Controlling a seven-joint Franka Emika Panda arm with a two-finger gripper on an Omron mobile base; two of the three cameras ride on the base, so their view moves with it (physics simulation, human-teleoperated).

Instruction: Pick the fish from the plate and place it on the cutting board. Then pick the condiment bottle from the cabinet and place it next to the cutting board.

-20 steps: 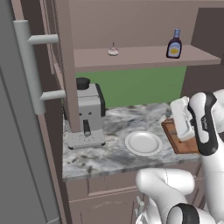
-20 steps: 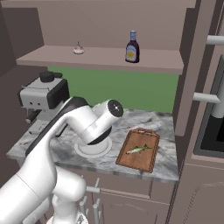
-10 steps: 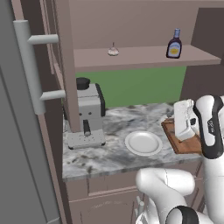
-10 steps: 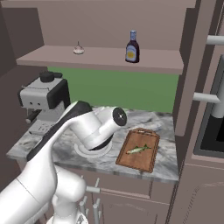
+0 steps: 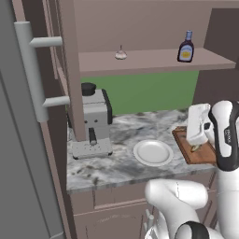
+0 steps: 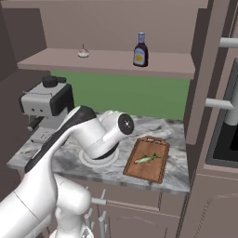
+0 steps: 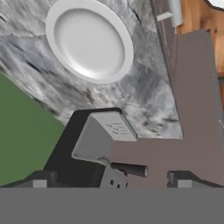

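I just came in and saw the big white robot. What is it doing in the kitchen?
The robot is moving food around. The fish already lies on the cutting board, and the plate beside it is empty. The robot's claw is open and holds nothing. The condiment bottle stands up on the cabinet shelf, so fetching it and putting it next to the board is probably next.

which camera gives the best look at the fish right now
The right base view: the fish lies in plain sight on the cutting board. In the left base view the arm covers most of the board, leaving just a sliver of fish at its edge.
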